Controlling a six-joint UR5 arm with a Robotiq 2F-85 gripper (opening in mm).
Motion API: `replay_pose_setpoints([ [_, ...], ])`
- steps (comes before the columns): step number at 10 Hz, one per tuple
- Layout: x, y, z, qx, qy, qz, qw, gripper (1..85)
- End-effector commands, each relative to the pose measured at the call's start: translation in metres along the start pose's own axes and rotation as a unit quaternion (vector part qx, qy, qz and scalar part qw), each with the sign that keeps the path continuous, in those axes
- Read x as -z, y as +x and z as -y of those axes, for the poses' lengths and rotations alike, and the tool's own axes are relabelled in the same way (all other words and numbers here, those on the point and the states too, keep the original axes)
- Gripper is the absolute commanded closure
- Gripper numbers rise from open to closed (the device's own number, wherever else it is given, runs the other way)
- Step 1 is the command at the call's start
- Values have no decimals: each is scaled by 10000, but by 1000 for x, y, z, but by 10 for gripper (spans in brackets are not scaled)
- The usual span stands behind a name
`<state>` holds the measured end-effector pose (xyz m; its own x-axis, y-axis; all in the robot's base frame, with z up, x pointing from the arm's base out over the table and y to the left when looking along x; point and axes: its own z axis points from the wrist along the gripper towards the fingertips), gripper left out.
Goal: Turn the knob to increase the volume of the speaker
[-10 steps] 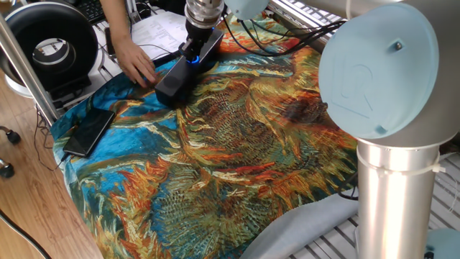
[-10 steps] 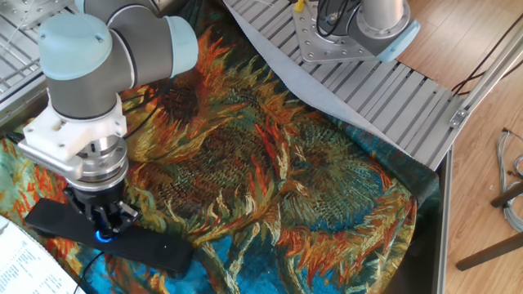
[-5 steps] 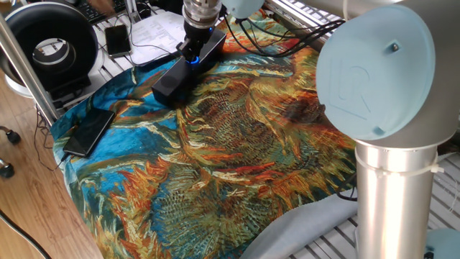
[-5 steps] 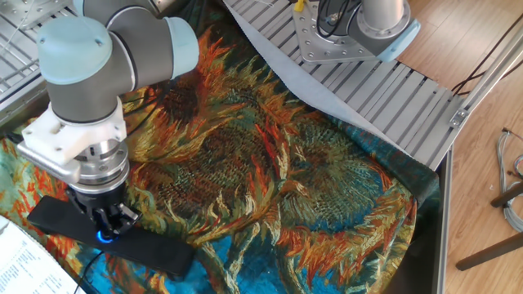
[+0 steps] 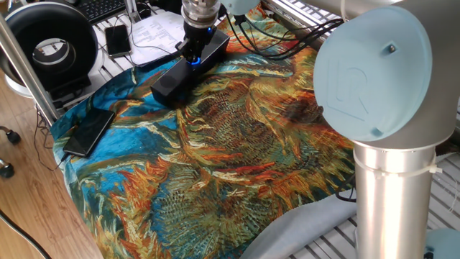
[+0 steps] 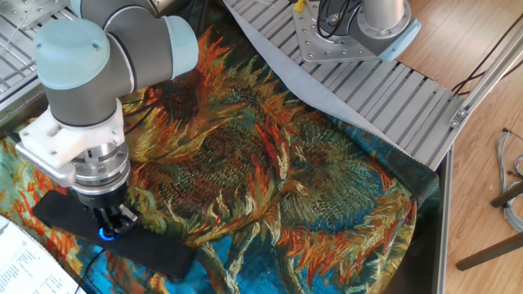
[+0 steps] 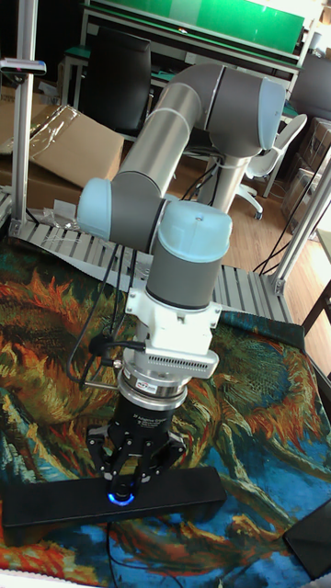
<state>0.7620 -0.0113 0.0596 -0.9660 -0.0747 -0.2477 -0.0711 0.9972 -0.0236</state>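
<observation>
Tall fixed view shows the end effector [image 7: 129,480] pointing straight down over the speaker [image 7: 110,508], which lies flat along the near edge of the sunflower-patterned cloth [image 7: 257,432] covering the desk. Its fingers [image 7: 103,455] are drawn in narrow around the knob [image 7: 122,499], whose blue ring glows just beneath the tips; from here I cannot tell whether the pads actually touch it or only bracket it. In one fixed view the same blue glow sits at the foot of the tool on the speaker's top face, at the middle of the bar, with a phone [image 5: 89,131] lying well apart on the cloth and a ring-shaped device [image 5: 50,39] off beside it. The step in hand looks like the grasp-and-twist itself: the arm is placed and the dial is enclosed. The next move calls for a firm pinch, if not already made, then a rotation of the wrist about the vertical axis in the raising direction, without dragging the light speaker sideways.
</observation>
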Motion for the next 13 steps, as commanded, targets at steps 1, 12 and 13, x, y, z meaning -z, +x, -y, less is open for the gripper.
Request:
replay_pose_setpoints([
  [1,0,-5,1,-435,-52,86,9990,823],
  [12,-2,-15,3,-1214,66,263,9922,780],
  [13,-1,-15,-2,-1131,40,230,9933,763],
])
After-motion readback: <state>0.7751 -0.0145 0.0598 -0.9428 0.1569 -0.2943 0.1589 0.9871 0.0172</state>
